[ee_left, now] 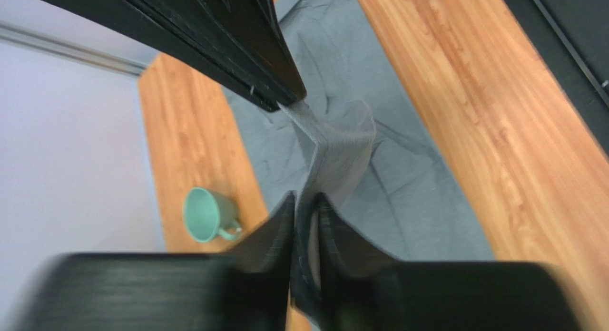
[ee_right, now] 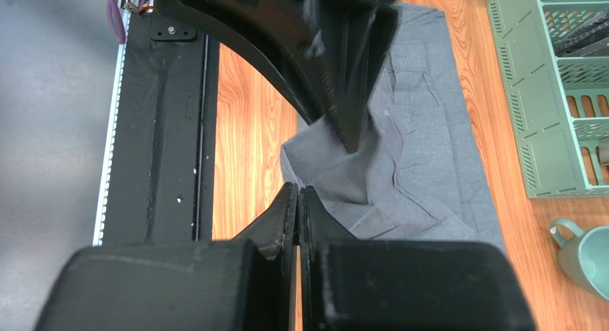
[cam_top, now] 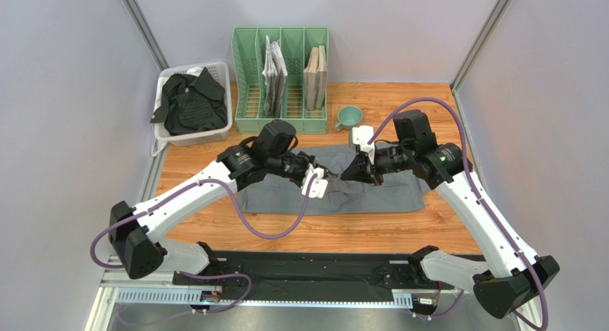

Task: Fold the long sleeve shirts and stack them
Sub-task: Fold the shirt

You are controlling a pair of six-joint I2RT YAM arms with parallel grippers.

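Left gripper fingers fill the bottom of its wrist view, jaws narrow, pinching a raised ridge of the plain mid-grey cloth long sleeve shirt. Right gripper jaws pressed together on the same ridge, clearest from the left wrist view. Rest of that shirt lies spread mid wooden table. Only the top view shows the black striped shirt, heaped in the white slotted plastic basket back left

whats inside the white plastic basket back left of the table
A crumpled black faintly striped long sleeve shirt fills the white slotted plastic basket, partly draped over its left rim. Some white cloth shows from beneath it.
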